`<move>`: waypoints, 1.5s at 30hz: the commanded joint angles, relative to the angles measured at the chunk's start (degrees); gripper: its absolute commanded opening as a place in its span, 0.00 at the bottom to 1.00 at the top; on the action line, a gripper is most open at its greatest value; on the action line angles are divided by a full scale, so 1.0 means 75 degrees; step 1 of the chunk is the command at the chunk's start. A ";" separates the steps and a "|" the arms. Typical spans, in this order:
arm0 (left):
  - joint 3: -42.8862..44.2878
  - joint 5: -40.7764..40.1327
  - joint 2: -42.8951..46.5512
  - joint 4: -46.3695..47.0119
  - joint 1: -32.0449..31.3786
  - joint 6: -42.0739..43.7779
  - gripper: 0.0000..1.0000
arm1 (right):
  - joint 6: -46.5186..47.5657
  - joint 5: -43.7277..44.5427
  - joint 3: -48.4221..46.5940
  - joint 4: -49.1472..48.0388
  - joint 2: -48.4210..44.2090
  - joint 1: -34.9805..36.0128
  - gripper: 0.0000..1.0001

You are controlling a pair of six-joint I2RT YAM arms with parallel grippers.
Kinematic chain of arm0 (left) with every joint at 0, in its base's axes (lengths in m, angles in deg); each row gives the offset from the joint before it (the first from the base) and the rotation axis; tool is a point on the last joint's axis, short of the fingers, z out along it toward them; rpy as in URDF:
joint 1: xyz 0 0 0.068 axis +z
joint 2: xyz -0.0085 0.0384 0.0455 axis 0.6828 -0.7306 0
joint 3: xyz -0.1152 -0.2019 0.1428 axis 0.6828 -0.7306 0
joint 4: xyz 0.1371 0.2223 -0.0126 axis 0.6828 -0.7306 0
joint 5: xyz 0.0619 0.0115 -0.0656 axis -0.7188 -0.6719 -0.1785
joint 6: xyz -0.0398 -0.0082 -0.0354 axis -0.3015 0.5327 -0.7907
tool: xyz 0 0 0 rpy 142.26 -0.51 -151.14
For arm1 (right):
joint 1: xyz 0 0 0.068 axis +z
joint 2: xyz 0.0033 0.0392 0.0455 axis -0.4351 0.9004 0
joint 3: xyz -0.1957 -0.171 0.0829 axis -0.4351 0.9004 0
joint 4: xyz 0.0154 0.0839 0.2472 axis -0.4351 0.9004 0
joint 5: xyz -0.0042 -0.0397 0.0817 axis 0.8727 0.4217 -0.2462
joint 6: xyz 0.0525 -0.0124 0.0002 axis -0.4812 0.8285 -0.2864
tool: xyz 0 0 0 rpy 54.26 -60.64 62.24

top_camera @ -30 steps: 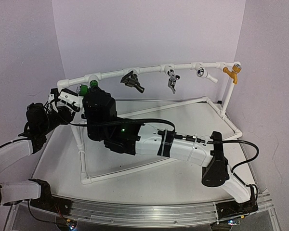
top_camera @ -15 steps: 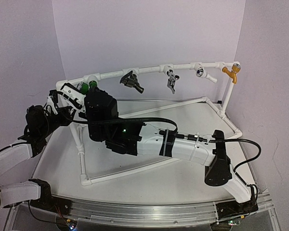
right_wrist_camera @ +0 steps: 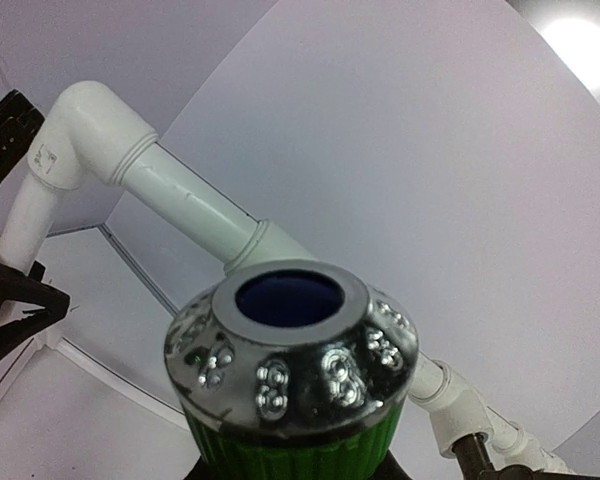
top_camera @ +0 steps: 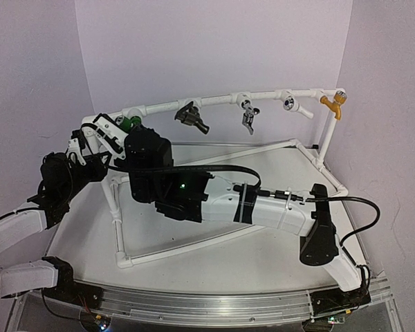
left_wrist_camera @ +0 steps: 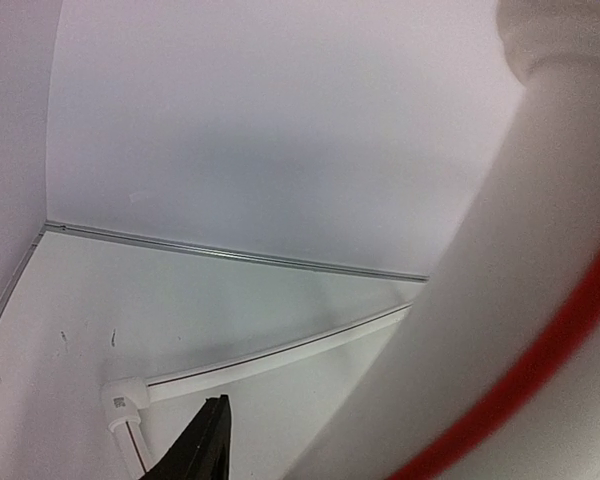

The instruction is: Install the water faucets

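A: What does the right pincer [top_camera: 134, 133] have?

B: It is closed partway on the green faucet [right_wrist_camera: 292, 380]. The faucet's silver end points away from its fingers, close by the white pipe rail [right_wrist_camera: 195, 205].

A: And the dark faucet [top_camera: 191, 115]?

B: It hangs from the same rail, well off to that pincer's right.

A: The left pincer [top_camera: 95, 138]?

B: It sits at the rail's corner, just left of the right one. The pipe seems to lie against it, but it is unclear whether it grips.
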 commanded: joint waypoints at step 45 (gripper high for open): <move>0.0551 0.0979 -0.0322 -0.0842 -0.0750 -0.1161 0.00 | -1.3219 -0.1455 0.3140 -0.2011 -0.1935 -0.1218 0.00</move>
